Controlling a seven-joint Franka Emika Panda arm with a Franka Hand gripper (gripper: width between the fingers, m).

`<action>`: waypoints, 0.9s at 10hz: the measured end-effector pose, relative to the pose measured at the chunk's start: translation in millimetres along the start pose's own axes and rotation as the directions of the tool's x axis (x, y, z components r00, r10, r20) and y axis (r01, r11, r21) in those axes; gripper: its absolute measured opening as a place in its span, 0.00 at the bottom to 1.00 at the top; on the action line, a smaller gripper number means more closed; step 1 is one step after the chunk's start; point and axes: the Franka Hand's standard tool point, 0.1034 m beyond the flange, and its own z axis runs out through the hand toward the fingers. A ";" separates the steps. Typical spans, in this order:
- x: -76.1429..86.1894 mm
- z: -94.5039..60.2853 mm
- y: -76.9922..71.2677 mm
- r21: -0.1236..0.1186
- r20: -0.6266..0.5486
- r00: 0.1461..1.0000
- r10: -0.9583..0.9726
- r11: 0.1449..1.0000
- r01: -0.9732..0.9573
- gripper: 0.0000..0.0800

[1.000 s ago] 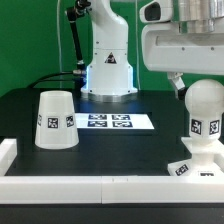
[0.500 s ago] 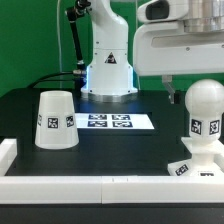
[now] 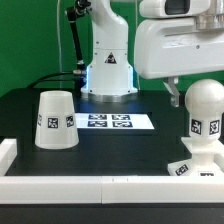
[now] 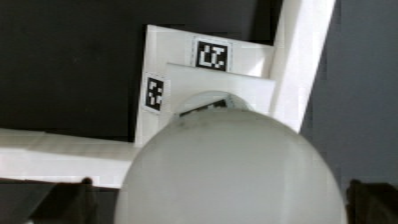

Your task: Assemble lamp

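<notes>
The exterior view takes in most of the black counter (image 3: 120,150). The shade (image 3: 55,120) stands mouth down towards that view's left, well apart from the other parts. The marker board (image 3: 108,122) lies flat in the middle, in front of the arm's pedestal (image 3: 108,62). Towards the exterior view's right, the bulb (image 3: 205,104) sits on the neck of the base (image 3: 200,160), close behind the white front rail (image 3: 90,185). The arm's bulky white wrist (image 3: 180,45) hangs above and a little behind the bulb; from here the jaws are mostly hidden.

The wrist view fills that gap. It looks straight down on the bulb (image 4: 222,170), a pale blurred dome, with the tagged base (image 4: 178,70) spreading out under it. Two dark fingertips (image 4: 63,200) show dimly, one on each side of the dome. The jaws are spread wide and hold nothing. The shade and marker board are out of this view.
</notes>
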 end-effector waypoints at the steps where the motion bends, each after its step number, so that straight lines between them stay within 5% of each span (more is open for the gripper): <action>1: -0.1 0.0 0.7 0.000 0.000 0.998 -0.059 0.998 0.059 0.87; 5: 8.0 0.0 -4.2 -0.056 -0.016 0.878 -0.478 0.878 0.476 0.87; 9: 7.0 5.1 -3.7 -0.070 0.054 0.587 -0.808 0.584 0.809 0.87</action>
